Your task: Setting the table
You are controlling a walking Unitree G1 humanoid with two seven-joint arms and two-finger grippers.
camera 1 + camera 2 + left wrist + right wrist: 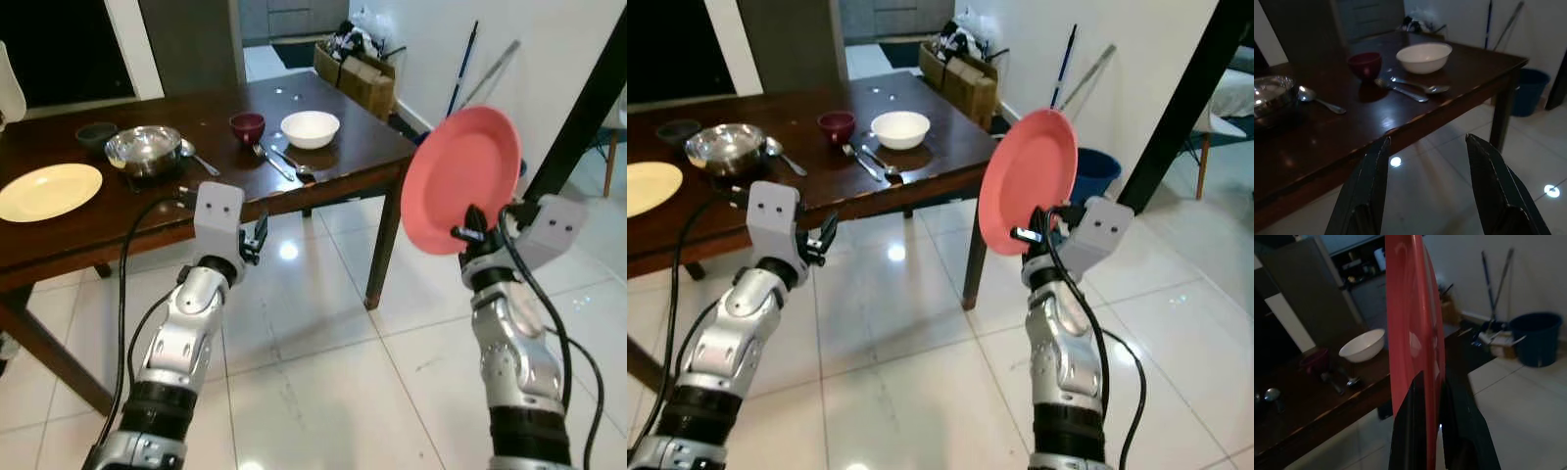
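My right gripper [468, 230] is shut on the lower rim of a pink plate [460, 178], held upright on edge off the table's right corner, above the floor. In the right wrist view the pink plate [1413, 328] stands edge-on between the two black fingers [1406, 431]. My left gripper [257, 238] is open and holds nothing, just in front of the dark wooden table [323, 162]. On the table lie a yellow plate [47, 190], a steel bowl [144, 149], a maroon cup [247, 126], a white bowl [310, 128] and spoons [284, 162].
A small dark bowl [96, 133] sits behind the steel bowl. Cardboard boxes [358, 73] stand beyond the table, mops [462, 69] lean on the right wall, and a blue bucket [1095, 172] stands below them. A black post [578, 108] rises at right. Glossy tiled floor [323, 362] spreads underfoot.
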